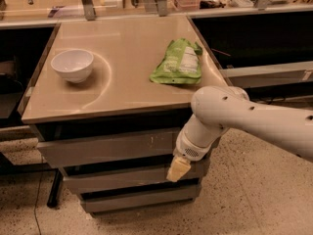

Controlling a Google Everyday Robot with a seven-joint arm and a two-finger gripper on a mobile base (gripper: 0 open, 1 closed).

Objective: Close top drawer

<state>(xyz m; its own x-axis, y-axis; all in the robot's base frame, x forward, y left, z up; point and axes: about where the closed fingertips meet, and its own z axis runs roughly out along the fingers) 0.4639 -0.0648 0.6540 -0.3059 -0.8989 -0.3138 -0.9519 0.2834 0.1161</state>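
Status: hand (178,169) is down in front of the drawer stack, at its right end. Its pale tip points downward and sits over the seam between the top drawer (105,148) and the upper of the 2 narrower lower drawer fronts (117,180). I can't tell whether the hand is open or closed from this angle, and I can't tell if it's actually touching the panel. White arm (254,119) comes in from the right edge, its rounded joint just below the front right corner of the table (122,97), wrist covering the right end of the top drawer front. Top drawer sits directly under the table top: long grey handleless front with a few pale scratch marks right of the middle. A dark band shows between its upper edge and the table lip. Front looks close to the cabinet face, but I can't tell if it's fully seated. On the table: 1 white bowl (72,65) upright at the left, 1 green bag (178,62) lying flat at the right, well apart from each other. Speckled floor (254,199) below.
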